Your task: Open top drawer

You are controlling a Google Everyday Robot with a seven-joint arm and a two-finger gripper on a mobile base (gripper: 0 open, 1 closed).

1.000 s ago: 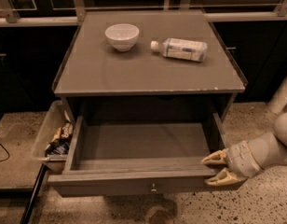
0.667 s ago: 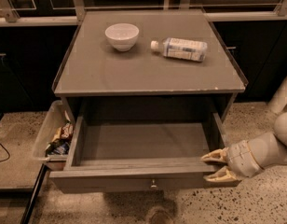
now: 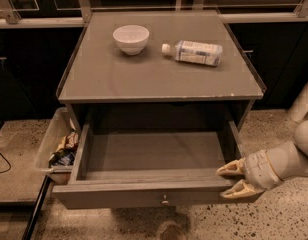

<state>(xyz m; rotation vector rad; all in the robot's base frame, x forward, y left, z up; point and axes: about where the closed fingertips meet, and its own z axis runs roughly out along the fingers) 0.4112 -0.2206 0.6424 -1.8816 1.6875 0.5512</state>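
The top drawer of the grey cabinet is pulled far out. Its inside shows bare, and its flat grey front carries a small round metal knob at centre. My gripper is at the drawer's right front corner, its two pale fingers spread, one above the front's top edge and one lower against the corner. It holds nothing. The two lower drawer fronts are hidden under the open drawer.
On the cabinet top stand a white bowl and a plastic bottle lying on its side. A clear bin with snack packets sits to the left of the cabinet. Speckled floor lies in front.
The drawer and gripper stand nearly as before; the gripper has shifted slightly, still at the right front corner.
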